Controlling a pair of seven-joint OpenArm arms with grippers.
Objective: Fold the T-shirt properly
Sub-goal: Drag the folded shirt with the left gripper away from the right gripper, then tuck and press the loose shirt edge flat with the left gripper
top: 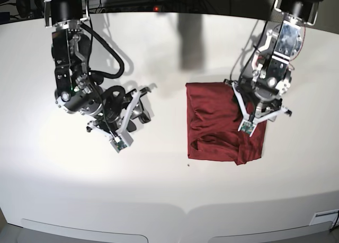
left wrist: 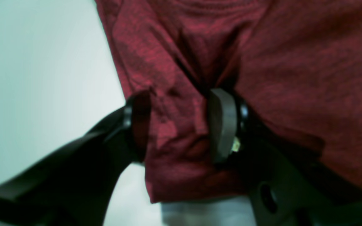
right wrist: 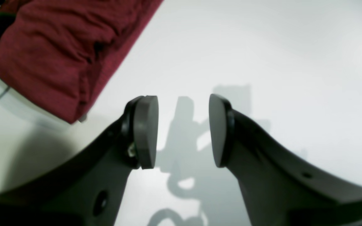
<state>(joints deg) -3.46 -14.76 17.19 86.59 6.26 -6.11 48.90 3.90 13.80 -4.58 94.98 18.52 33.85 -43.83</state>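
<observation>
Progress: the T-shirt [top: 222,121] already lay as a compact, roughly rectangular bundle, so the main folds looked done; judging by its shape, only a last tuck or smoothing seemed left.
Near edge of shirt: the hem nearest the bench's front edge was uneven, with a curled layer and a lump at its right corner [top: 249,150]; that part looked untidy and probably wanted flattening.
Shirt's place: right of the bench's middle, well in from every edge.
Left claw: the left claw [left wrist: 178,125] sat on the shirt's right side with a bunched fold of red cloth between its pads, one pad half hidden by fabric; it did not hold the T-shirt.
Right claw: the right claw [right wrist: 183,130] hung over bare bench, jaws apart with nothing between them; the wrist view showed the shirt's edge off to one side, not touching.
Bench: the white bench [top: 159,190] carried nothing else but a tiny dark speck [top: 189,165] just beside the shirt's near left corner.
In the way: nothing stood between the claws and the shirt; the right arm's cables [top: 108,52] stayed toward the far left corner.
Far edge: dark equipment beyond the bench, too dim to name.
</observation>
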